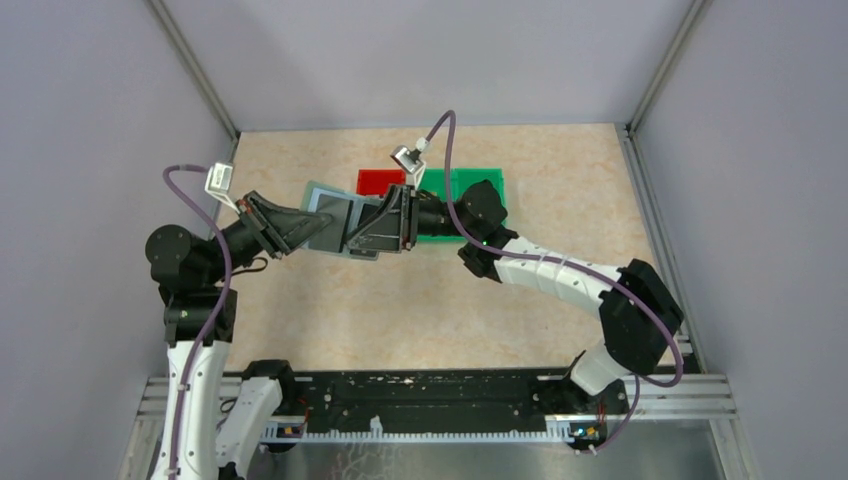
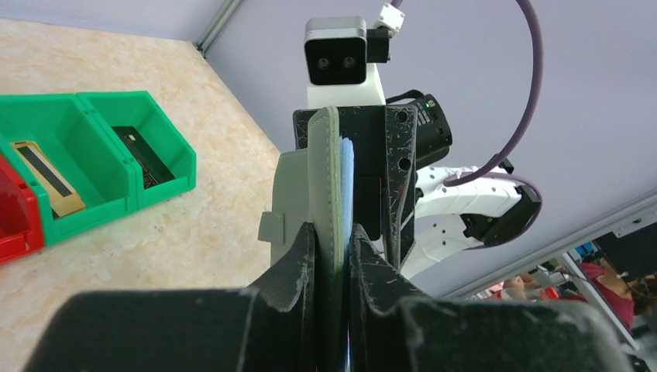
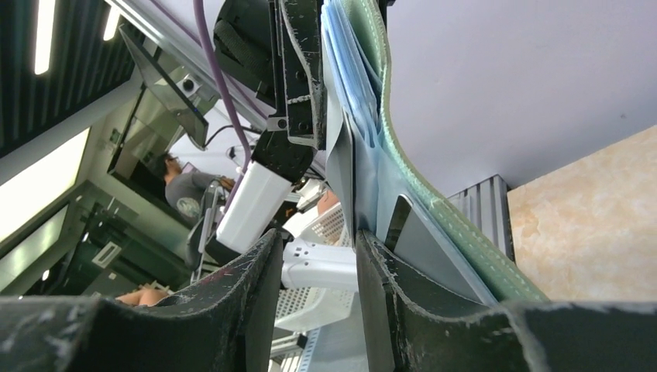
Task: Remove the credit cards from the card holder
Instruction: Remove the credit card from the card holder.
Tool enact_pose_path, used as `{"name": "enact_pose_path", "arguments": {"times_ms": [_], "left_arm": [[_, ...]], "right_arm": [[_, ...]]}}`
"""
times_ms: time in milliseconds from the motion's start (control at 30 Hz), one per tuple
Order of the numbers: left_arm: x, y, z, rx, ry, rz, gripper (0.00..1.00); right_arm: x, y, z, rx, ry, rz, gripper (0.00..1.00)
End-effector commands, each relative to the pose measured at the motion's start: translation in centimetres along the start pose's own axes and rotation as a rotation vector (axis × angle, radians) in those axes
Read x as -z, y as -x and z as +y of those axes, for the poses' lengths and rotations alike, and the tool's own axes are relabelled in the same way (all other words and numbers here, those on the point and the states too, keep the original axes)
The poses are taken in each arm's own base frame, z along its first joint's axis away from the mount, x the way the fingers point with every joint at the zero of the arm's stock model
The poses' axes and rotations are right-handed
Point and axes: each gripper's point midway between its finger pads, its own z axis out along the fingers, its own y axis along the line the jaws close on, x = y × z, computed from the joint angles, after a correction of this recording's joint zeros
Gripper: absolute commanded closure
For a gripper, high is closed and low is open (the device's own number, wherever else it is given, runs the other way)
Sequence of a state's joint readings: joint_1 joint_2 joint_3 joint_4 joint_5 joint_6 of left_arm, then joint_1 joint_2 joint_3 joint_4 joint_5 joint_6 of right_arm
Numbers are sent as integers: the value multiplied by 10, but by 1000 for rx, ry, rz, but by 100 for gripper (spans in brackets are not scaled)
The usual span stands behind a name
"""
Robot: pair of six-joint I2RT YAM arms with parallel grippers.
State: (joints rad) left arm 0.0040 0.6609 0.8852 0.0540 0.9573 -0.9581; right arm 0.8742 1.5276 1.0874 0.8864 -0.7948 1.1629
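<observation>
Beige speckled stone-look worktop [image 1: 420, 320] carried two joined green plastic bins [image 2: 101, 147] and a red plastic bin [image 1: 378, 181] at its far side. One green compartment held a thin tan card with a black stripe [image 2: 46, 180], the next a dark card [image 2: 143, 155]. Flat grey-green folding card holder [image 2: 325, 178] with a pale blue pocketed inside was held up off the worktop between both arms, in front of the bins. A grey rounded-corner card [image 3: 422, 248] showed against the blue pockets. Left fingers [image 2: 298, 263] were clamped on the holder's edge. Right fingers [image 3: 256, 287] stood apart, with one touching the holder's inside and a gap to the other.
</observation>
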Motion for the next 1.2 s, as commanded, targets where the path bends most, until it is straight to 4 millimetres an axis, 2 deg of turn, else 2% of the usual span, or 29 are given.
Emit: {"name": "enact_pose_path", "arguments": {"times_ms": [0,167,300,467,633,733,833,900,967,1000,1167], "left_arm": [[4,-6,-20,43,-54,45,100],[5,-10,-18,49,-53,51,99],[6,-18,-5,41,-31,53,90],[6,-22,8,-2,4,42,90],[5,-19,9,-25,8,35,89],[5,-16,7,-59,5,27,79],[5,-16,3,-69,-10,34,77],[5,-15,-2,-69,-26,45,82],[5,-13,-7,-78,-37,42,96],[6,-12,-9,-89,-41,39,100],[8,-9,-19,-138,-61,36,100]], "right_arm": [[-7,40,0,96,-48,-175,60],[-7,48,-2,121,-76,-207,60],[-11,50,1,119,-55,-211,61],[-12,50,13,85,27,-224,66],[-11,50,22,51,91,-238,71],[-11,49,24,40,101,-239,73],[-10,49,21,35,92,-247,75],[-10,48,16,32,68,-249,76],[-10,47,8,35,25,-246,77],[-12,46,4,40,1,-241,77],[-16,40,-10,70,-90,-217,74]]}}
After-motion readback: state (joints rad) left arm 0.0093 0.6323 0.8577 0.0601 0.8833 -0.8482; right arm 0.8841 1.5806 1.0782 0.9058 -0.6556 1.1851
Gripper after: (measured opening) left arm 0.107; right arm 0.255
